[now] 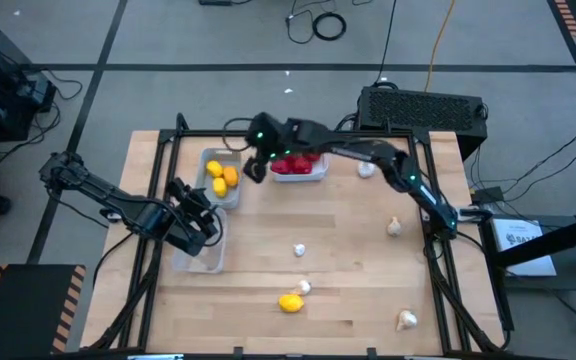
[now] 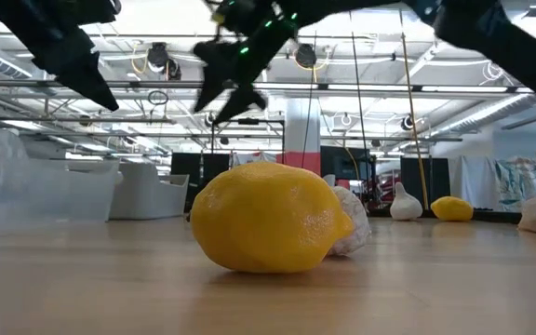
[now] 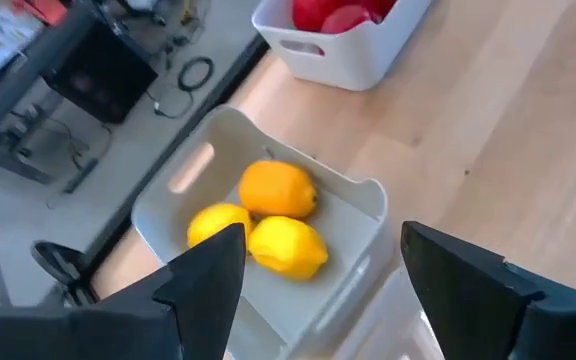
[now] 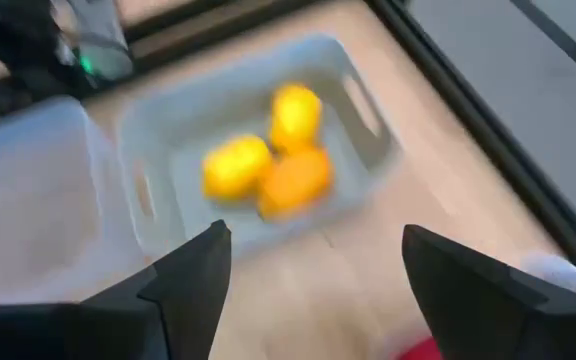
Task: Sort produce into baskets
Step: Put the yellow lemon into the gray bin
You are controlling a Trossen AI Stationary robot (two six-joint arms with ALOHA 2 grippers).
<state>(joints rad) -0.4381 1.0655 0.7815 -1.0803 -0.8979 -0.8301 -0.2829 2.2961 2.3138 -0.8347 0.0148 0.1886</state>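
Note:
A grey basket (image 1: 221, 180) at the far left holds three yellow and orange lemons (image 3: 273, 215); it also shows in the right wrist view (image 4: 268, 160). A white basket (image 1: 299, 167) beside it holds red fruits (image 3: 333, 15). A clear tray (image 1: 200, 252) stands nearer. One lemon (image 1: 290, 302) lies loose near the front edge beside a garlic bulb (image 1: 305, 287); both fill the low view (image 2: 268, 219). My right gripper (image 1: 255, 168) hangs open and empty between the grey and white baskets. My left gripper (image 1: 203, 215) hangs open and empty over the clear tray's far end.
Further garlic bulbs lie loose on the table, at the far right (image 1: 366, 168), the right (image 1: 395, 227), the middle (image 1: 299, 250) and the near right (image 1: 406, 320). A black box with a grille (image 1: 423, 105) stands behind the table's far edge.

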